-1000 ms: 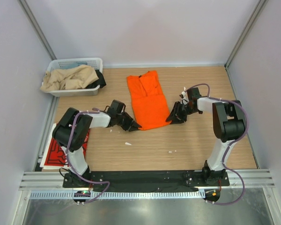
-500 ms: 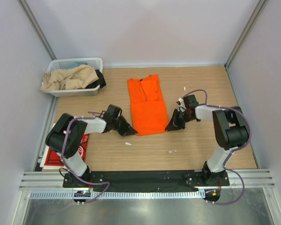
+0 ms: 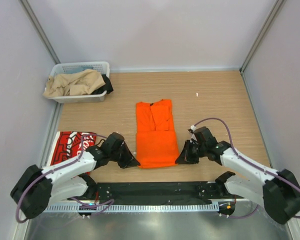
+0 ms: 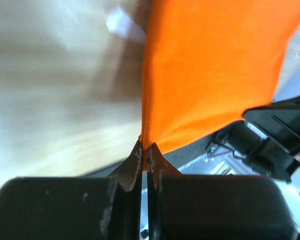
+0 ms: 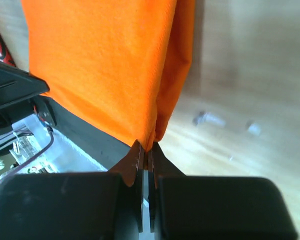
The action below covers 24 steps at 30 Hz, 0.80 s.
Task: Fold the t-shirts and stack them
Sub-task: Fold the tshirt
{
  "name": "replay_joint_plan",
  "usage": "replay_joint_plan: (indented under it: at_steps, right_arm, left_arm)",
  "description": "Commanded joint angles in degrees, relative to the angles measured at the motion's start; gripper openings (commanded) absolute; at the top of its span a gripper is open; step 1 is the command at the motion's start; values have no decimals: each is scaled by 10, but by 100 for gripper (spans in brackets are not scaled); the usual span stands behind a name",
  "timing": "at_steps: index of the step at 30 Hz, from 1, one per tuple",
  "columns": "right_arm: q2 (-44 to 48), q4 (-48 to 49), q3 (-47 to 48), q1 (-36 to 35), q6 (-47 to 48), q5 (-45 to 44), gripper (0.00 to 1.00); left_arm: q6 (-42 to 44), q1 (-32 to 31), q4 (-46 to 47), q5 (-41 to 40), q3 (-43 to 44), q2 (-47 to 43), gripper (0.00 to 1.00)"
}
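Noted on table (image 3: 225, 100): orange t-shirt (image 3: 155, 135) dragged from mid-board to just short of near edge, lying flat, collar away. Reads as a repositioning pull ahead of the next fold; no stack yet. Found red t-shirt (image 3: 70, 145) at left edge, partly covered by left arm. Checked left gripper (image 3: 134, 163) and right gripper (image 3: 180, 160): both now pinched tight on near hem corners. Cannot tell how many cloth layers caught; left wrist view blurred.
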State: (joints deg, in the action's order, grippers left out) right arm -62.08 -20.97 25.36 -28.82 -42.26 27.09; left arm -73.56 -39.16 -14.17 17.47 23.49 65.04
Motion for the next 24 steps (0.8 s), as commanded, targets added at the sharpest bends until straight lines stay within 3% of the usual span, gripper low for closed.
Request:
replay_joint_plan:
  at_steps: [1,9,13,16,19,24]
  right_arm:
    - [92,-38,-36,-49,-91,-57,1]
    - [247,-119,-34,-152,-202,-118,1]
    - [248,-152,23,-179,-210,-139,1]
    - [222,-159,86,-179,-206,-151,1]
    - [177,-179,158,-176,-176,-163,1]
    - [54,-202,248,-119,-103,-131,1]
  left_arm:
    - [-40,-42,-99,-64,-19,-95,0]
    - [-130,-137,-210,-118,-25,-271,0]
    - [-140,-153,-256,-153,28,-306,0]
    - [-121,-152,-296,-192,103,-280,0]
    - [-90,-134,-303,-187,164,-220,0]
    - [0,19,-281,-79,222,-123,0]
